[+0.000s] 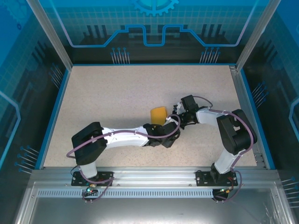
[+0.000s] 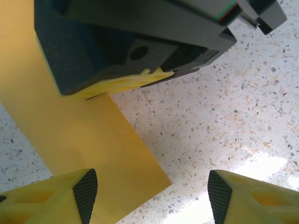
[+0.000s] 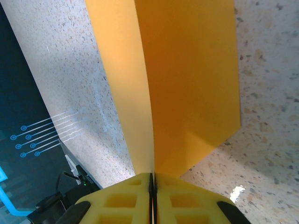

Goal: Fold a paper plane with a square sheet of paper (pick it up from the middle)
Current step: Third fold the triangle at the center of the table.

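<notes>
1. The right gripper (image 3: 153, 179) is pinched closed on the square sheet of paper (image 3: 187, 84). Its two yellow fingers press together with the paper's edge clamped between the tips.
2. From that pinch the sheet runs straight ahead of the fingertips in two layers that meet at the grip. One layer spreads left, and the other spreads right and reaches the speckled table (image 3: 271, 116).
3. The left gripper (image 2: 152, 196) hangs low over the table with its jaws wide apart, gripping nothing.
4. The sheet lies ahead and to the left of the left gripper. The gripper's left finger (image 2: 84, 191) is over the paper and its right finger is over bare table. The sheet's near corner falls between them.
5. The right gripper's black body sits just ahead of the left gripper, over the sheet's far part.
</notes>
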